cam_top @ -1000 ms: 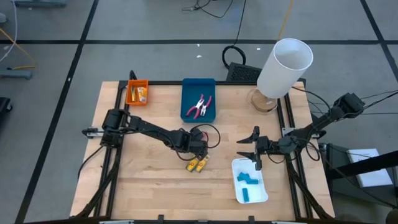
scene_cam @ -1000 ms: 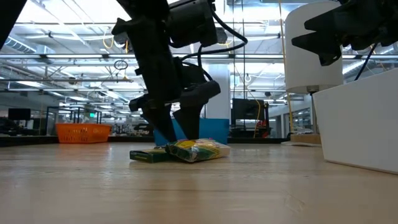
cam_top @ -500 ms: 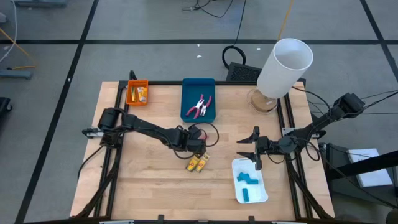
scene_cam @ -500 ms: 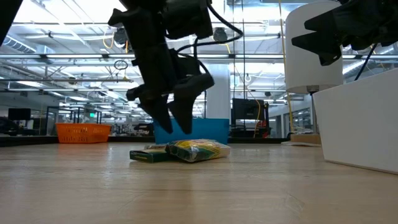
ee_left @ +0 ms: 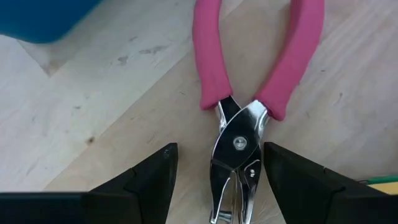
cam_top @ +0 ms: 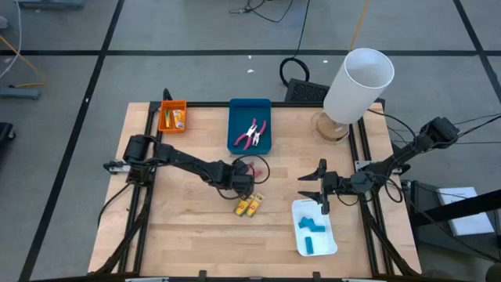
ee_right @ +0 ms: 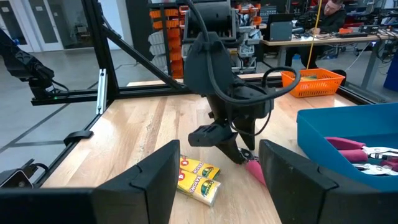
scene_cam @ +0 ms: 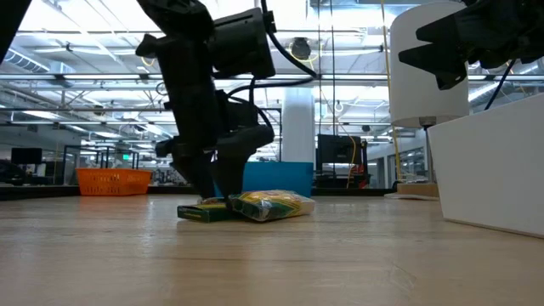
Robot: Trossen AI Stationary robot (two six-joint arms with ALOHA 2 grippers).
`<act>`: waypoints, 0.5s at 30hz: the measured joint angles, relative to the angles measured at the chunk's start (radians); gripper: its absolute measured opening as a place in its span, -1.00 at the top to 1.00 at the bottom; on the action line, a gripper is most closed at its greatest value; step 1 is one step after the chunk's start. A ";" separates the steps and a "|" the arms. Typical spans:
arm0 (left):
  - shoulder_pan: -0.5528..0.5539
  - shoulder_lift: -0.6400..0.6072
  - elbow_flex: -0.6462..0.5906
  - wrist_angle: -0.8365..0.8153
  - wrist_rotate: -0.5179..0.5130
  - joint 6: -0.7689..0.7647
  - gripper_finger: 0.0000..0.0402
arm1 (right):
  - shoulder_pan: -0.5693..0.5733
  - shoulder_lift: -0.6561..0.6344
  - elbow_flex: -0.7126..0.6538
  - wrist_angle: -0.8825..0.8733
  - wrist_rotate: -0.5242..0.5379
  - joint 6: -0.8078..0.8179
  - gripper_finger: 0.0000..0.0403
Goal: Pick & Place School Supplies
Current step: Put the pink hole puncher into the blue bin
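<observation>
Left wrist view: my left gripper point(ee_left: 214, 180) stood spread, its two dark fingers point(ee_left: 149, 180) either side of the steel head of the pink-handled pliers point(ee_left: 239, 134), which lay flat on the bare table point(ee_left: 93, 112) just near of the blue tray point(ee_left: 43, 18). Nothing was pinched yet.

Step in hand, as I judged it: picking up these pliers. Next move, I reckoned: lower, press the fingers onto the head, lift, carry to the blue tray point(cam_top: 249, 117), where two other pairs point(cam_top: 252, 135) already lay.

High view, items the wrist camera missed:
- two yellow packs point(cam_top: 248, 206) just near of the left gripper point(cam_top: 241, 182), on the table;
- orange tray point(cam_top: 172, 116), far left corner;
- right gripper point(cam_top: 321, 190), spread and empty, beside the far edge of the white tray point(cam_top: 329, 231);
- light-blue blocks point(cam_top: 311, 227) in that tray.

Low view: the pliers sat hidden behind the packs point(scene_cam: 246, 206).
</observation>
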 joint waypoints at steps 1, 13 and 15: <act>0.000 -0.001 -0.005 0.004 0.001 0.001 -0.20 | 0.000 0.000 0.000 0.000 0.000 0.000 -0.04; 0.017 -0.002 -0.021 0.070 -0.003 0.071 0.07 | 0.000 0.000 0.000 0.000 0.000 0.003 -0.04; 0.025 -0.002 -0.021 0.069 -0.001 0.071 0.24 | 0.000 0.000 0.000 0.000 0.000 0.008 -0.04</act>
